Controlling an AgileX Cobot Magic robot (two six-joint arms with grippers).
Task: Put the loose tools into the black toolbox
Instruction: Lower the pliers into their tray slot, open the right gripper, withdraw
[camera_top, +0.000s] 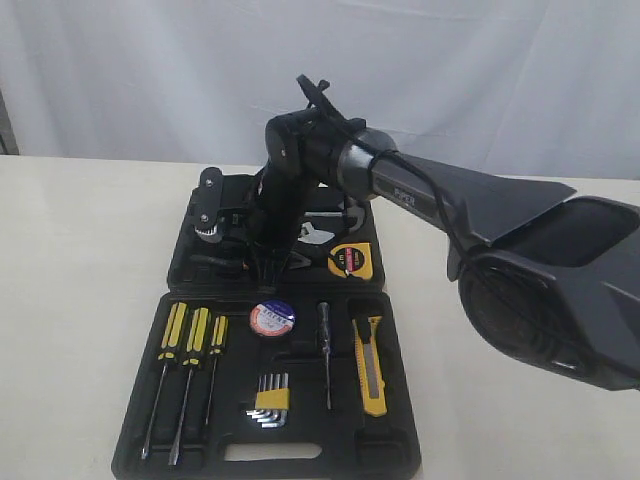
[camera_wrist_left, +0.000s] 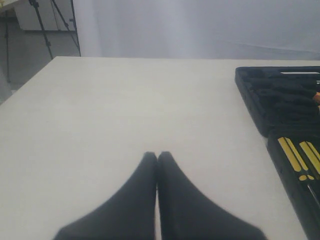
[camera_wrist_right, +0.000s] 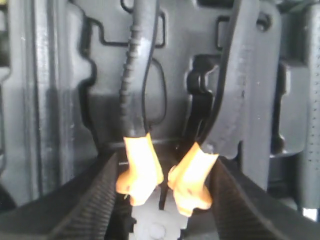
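The black toolbox (camera_top: 395, 460) lies open in two halves. My right gripper (camera_top: 262, 262) reaches down into the far half, and the arm hides the pliers in the exterior view. The right wrist view shows the gripper (camera_wrist_right: 164, 167) half open around the orange-and-black-handled pliers (camera_wrist_right: 142, 170) near their pivot, handles pointing away over the moulded recesses (camera_wrist_right: 60, 100). The yellow-and-black tape measure (camera_top: 350, 260) sits in the far half. The tape roll (camera_top: 272, 318) and the yellow utility knife (camera_top: 371, 365) sit in the near half. My left gripper (camera_wrist_left: 157, 156) is shut and holds nothing, over bare table beside the toolbox (camera_wrist_left: 260, 95).
Three yellow-and-black screwdrivers (camera_top: 187, 340), a hex key set (camera_top: 270, 400) and a thin tester (camera_top: 325, 350) lie in the near half. A metal wrench (camera_top: 315, 235) shows beside the arm in the far half. White table (camera_top: 80, 300) surrounds the case; a curtain hangs behind.
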